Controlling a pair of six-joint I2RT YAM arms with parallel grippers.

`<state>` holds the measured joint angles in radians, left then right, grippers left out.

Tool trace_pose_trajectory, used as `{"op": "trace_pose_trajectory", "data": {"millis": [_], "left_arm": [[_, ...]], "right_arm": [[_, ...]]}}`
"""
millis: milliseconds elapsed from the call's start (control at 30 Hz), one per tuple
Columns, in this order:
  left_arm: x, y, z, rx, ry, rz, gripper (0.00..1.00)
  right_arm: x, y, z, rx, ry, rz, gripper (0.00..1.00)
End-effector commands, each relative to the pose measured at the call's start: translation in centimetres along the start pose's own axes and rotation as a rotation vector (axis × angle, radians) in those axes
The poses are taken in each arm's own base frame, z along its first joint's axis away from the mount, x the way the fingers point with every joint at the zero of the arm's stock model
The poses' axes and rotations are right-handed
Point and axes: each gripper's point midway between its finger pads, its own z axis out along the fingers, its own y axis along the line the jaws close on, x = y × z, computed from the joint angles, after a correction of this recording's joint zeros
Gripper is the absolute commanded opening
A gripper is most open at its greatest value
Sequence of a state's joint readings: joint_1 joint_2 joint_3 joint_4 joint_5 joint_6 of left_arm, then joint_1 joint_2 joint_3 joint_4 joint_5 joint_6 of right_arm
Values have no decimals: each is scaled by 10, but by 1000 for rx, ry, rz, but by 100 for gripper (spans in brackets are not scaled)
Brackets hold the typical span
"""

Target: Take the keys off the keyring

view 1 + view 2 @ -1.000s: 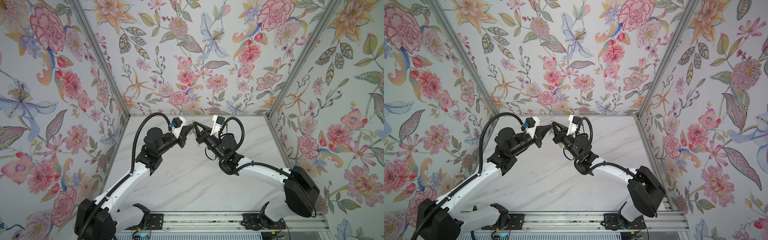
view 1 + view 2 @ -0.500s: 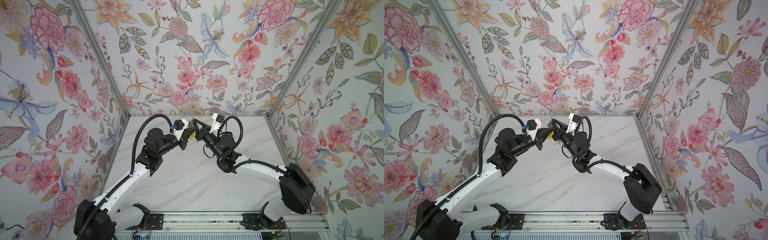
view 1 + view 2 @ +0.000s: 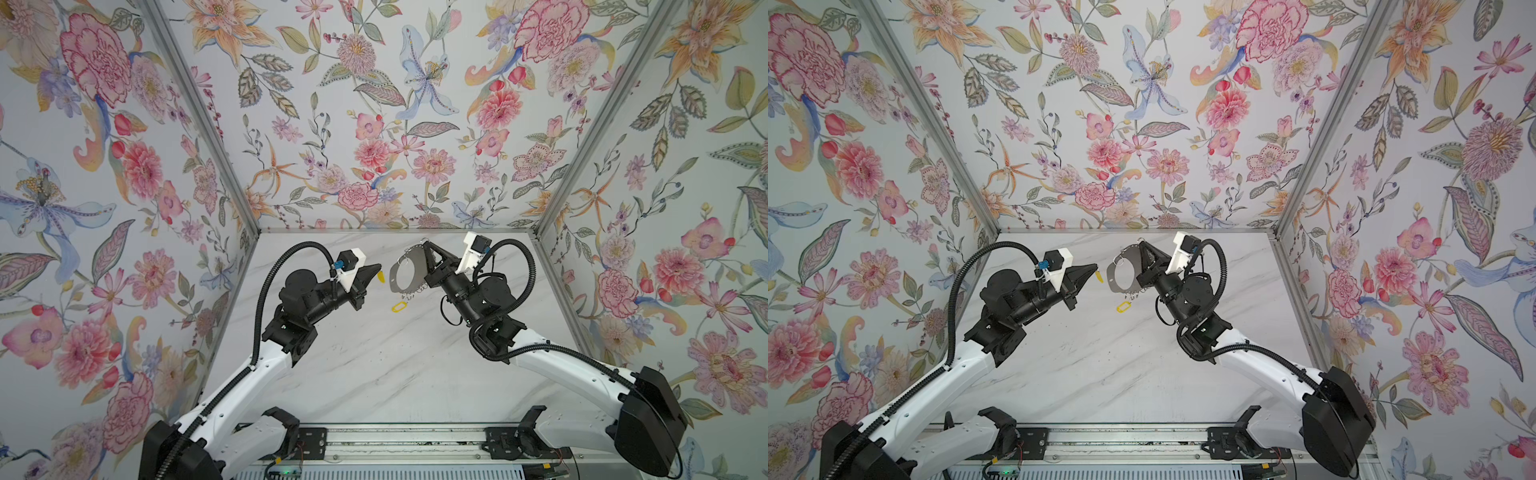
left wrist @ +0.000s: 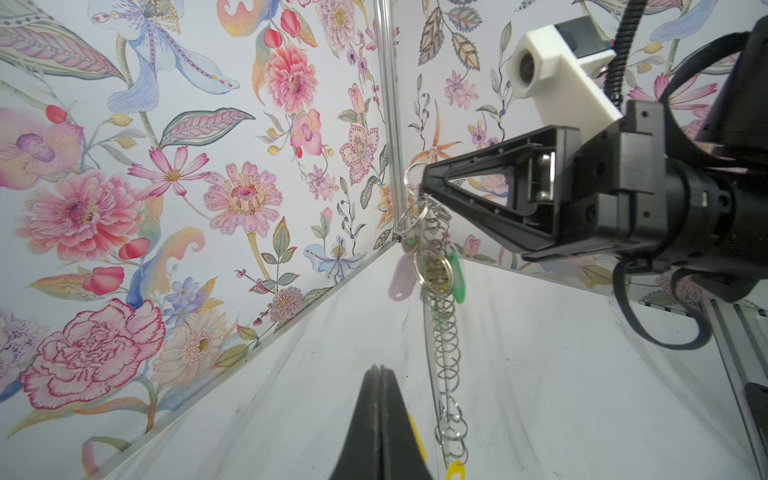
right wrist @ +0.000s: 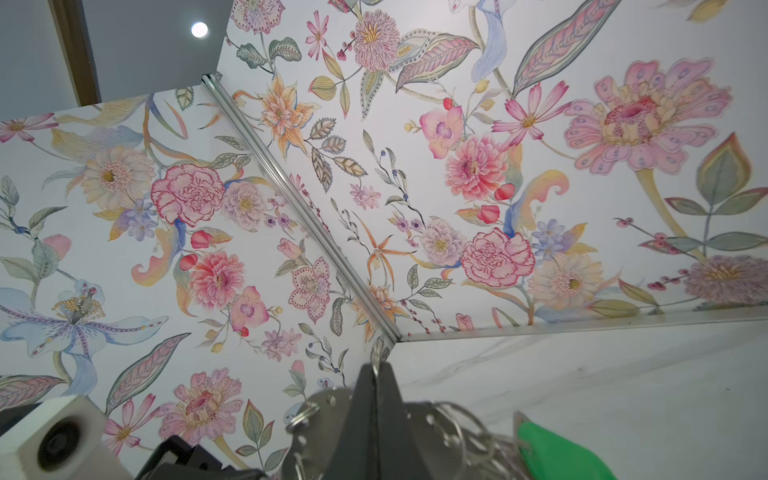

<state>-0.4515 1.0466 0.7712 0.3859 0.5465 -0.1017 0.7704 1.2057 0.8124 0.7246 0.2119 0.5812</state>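
Keyring [image 3: 392,276]: up off the surface [image 3: 374,374], pinched at its top edge.
Right end effector [image 3: 425,245]: clamped on the keyring.
Left end effector [image 3: 377,268]: clamped on yellow-tagged key [image 3: 380,275], just clear of keyring.

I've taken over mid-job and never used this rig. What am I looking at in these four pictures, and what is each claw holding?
Two robot arms with pincer grippers work over a marble table. Both top views look down on everything; the other two pictures come from wrist cameras. The right gripper is shut on the keyring, a green tag and a pale tag hanging from it. The left gripper is shut on a yellow tag, apart from the ring. A second yellow tag shows below the ring; hanging or lying, I cannot tell.
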Motion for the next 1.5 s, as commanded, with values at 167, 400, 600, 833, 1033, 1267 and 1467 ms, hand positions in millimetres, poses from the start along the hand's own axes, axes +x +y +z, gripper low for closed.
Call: {"op": "trace_pose_trajectory", "data": {"millis": [167, 400, 600, 833, 1033, 1267, 1467], "left_arm": [[36, 32, -18, -180, 35, -90, 0], [75, 59, -50, -405, 99, -137, 0], [111, 69, -64, -482, 174, -189, 0], [131, 73, -66, -501, 199, -224, 0], [136, 75, -63, -490, 208, -240, 0], [140, 77, -63, -486, 241, -236, 0], [143, 83, -67, -507, 259, -239, 0]], "right_arm": [[-6, -67, -74, 312, 86, -218, 0], [25, -122, -136, 515, 228, -238, 0], [54, -150, -149, 581, 317, -206, 0], [61, -191, -137, 658, 347, -198, 0], [62, -226, -103, 658, 352, -170, 0], [65, -281, -72, 695, 376, -111, 0], [77, -324, -59, 727, 463, -47, 0]]}}
